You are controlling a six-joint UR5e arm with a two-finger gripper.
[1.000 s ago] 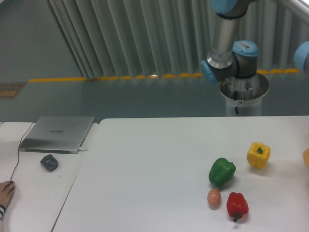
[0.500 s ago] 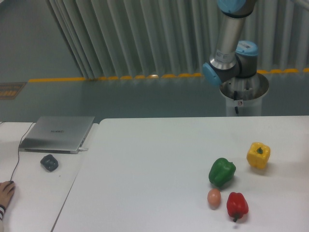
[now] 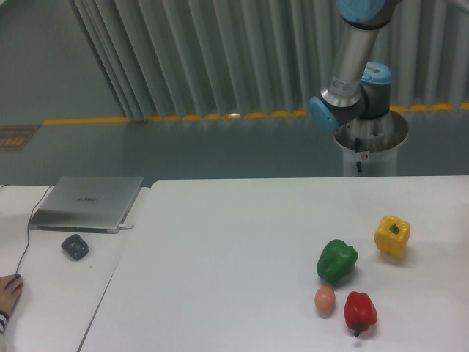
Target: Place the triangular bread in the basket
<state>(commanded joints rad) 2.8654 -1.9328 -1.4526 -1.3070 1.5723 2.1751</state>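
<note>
1. Nowhere in view: triangular bread, a second ago an orange sliver at the table's (image 3: 220,257) right edge, past the yellow pepper (image 3: 392,235); basket unseen too.
2. Probably picked up and carried off-frame, judging by the arm (image 3: 350,66) leaning further right.
3. Also out of frame: gripper, grip impossible to tell.
4. Lettering on laptop (image 3: 88,202) lid: too faint to read.
</note>
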